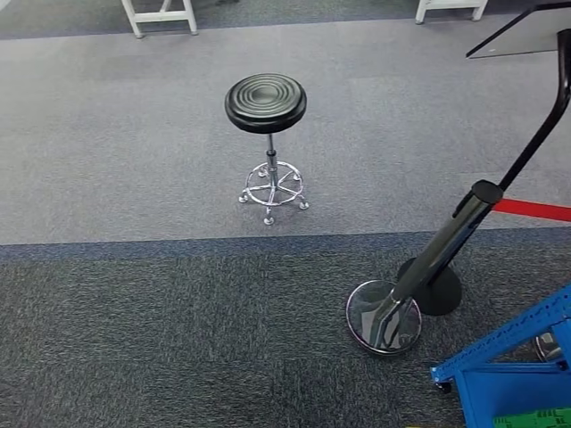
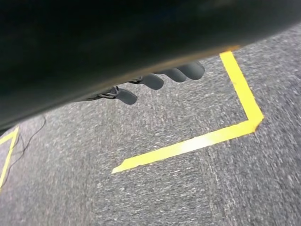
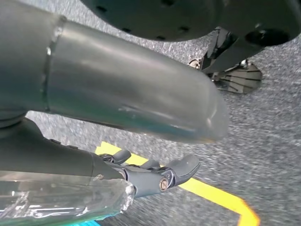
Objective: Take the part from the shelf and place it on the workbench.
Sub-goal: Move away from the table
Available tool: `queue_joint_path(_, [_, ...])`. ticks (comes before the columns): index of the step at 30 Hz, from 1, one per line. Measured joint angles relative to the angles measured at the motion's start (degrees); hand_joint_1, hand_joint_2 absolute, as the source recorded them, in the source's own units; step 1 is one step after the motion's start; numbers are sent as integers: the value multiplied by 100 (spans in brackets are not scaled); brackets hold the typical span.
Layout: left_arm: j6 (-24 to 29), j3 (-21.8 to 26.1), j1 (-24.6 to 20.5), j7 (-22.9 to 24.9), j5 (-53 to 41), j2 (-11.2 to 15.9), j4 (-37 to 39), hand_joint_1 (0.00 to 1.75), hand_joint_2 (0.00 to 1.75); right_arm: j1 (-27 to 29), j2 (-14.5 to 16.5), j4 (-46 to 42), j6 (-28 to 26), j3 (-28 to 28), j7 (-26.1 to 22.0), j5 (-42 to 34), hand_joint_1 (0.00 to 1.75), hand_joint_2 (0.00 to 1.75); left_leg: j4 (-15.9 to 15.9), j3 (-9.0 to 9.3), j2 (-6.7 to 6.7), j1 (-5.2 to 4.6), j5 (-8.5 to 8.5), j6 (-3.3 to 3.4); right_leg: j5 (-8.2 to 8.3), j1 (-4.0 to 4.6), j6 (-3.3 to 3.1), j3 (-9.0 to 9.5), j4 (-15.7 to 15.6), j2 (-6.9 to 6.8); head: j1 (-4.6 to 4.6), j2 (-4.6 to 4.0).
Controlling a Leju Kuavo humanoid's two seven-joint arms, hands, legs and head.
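Grey carpet floor point(image 1: 135, 160) carries a black stool point(image 1: 266, 102) at upper centre and a barrier-post base point(image 1: 383, 316) at lower right.

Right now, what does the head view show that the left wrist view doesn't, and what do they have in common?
Head view alone: a black round stool on a chrome base, a tilted black barrier post with a shiny round foot and a red belt, a blue metal frame at the lower right, and white furniture legs far off.

Left wrist view alone: the left hand, its dark fingers hanging over the floor with nothing in them, and yellow floor tape forming a corner.

Both: the grey carpet.
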Motion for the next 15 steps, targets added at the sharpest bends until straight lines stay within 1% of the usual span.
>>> queue_joint_path(1, [1,-1,2,0,-1,1,-1,0,0,4,0,14,-3,-2,-2,-9,0,0,-160,58,-21,-5,172,37,3,14,-1,5,0,82,1,0])
queue_joint_path(2, [2,-2,3,0,-3,5,-1,0,0,7,0,27,-5,-3,-4,-14,0,0,-484,193,-91,-15,408,89,8,25,-2,10,0,161,1,0])
queue_joint_path(3, [5,-4,1,0,-5,19,-2,0,0,6,4,41,-7,-4,-8,-16,0,0,-853,349,-240,-27,616,158,15,27,1,8,1,230,5,0])
queue_joint_path(4, [10,-7,1,0,-7,29,-2,0,0,-1,7,54,-7,-5,-13,-18,0,0,-1181,484,-386,-34,759,219,22,30,10,-4,7,302,7,0])
queue_joint_path(5, [22,-9,1,0,-8,39,-3,0,0,-9,10,64,-7,-8,-20,-25,0,0,-1398,572,-506,-45,813,259,33,21,30,-31,14,365,2,0])
queue_joint_path(6, [40,-10,-1,0,-10,43,-7,0,0,-13,14,74,-6,-12,-29,-40,0,0,-1501,608,-558,-55,806,282,47,6,63,-62,15,428,-1,0])
queue_joint_path(7, [68,-14,-3,0,-23,31,-13,0,0,-9,12,85,-5,-19,-45,-65,0,0,-1561,624,-516,-59,802,286,65,0,103,-93,8,499,-11,0])
queue_joint_path(8, [100,-20,-8,1,-48,21,-20,0,0,6,2,97,-5,-30,-68,-102,0,0,-1615,643,-450,-53,813,282,76,-9,137,-125,8,506,-14,0])
queue_joint_path(9, [132,-32,-13,1,-83,3,-30,0,0,23,-9,112,-5,-49,-97,-147,0,0,-1664,660,-381,-41,837,283,48,-6,170,-157,37,419,-3,0])
queue_joint_path(10, [157,-52,-13,1,-122,-15,-36,0,0,36,-22,128,-5,-71,-128,-189,0,0,-1712,678,-310,-26,859,287,-40,2,201,-224,150,281,12,0])
queue_joint_path(11, [173,-79,-10,4,-156,-36,-40,0,0,42,-36,139,-6,-96,-157,-225,0,0,-1744,691,-227,-16,872,289,-195,4,228,-336,384,110,30,0])
queue_joint_path(12, [181,-108,-3,8,-182,-58,-43,0,0,42,-41,152,-7,-122,-184,-254,0,0,-1749,693,-140,-19,868,297,-393,2,262,-494,718,-29,41,0])
queue_joint_path(13, [183,-133,5,15,-205,-74,-43,0,0,42,-46,168,-10,-145,-208,-282,0,0,-1748,689,-46,-22,862,304,-578,-9,294,-670,1093,-93,48,0])
queue_joint_path(14, [183,-155,10,21,-225,-86,-44,0,0,47,-54,185,-18,-169,-234,-313,0,0,-1747,685,52,-24,857,305,-691,-24,323,-800,1390,-126,47,0])
queue_joint_path(15, [183,-172,11,24,-249,-91,-44,0,0,58,-62,210,-30,-192,-260,-344,0,0,-1745,682,140,-23,851,300,-700,-41,350,-840,1512,-152,46,0])
